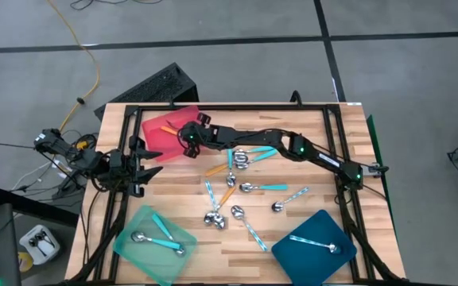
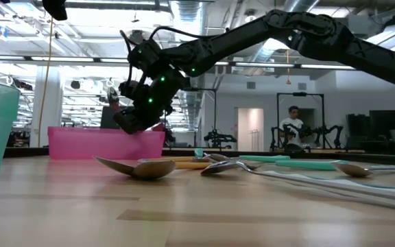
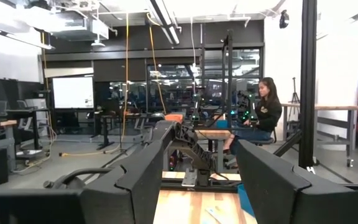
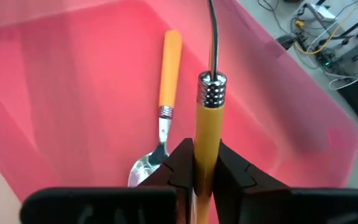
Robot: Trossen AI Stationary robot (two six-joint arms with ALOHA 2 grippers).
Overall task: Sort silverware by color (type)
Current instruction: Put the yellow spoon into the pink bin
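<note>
the right tool (image 4: 194, 171) hangs over the flat red plastic tray (image 1: 159, 141) near the worktop's far left corner, pinching an orange-handled metal spoon (image 4: 207, 124) by its handle. another orange-handled spoon (image 4: 165, 106) already lies in that tray. to do this well, i judge it should lower until the spoon is just above the tray floor, then part its fingers beside the lying spoon, not on it. the left tool (image 1: 137, 168) waits wide at the left edge.
</note>
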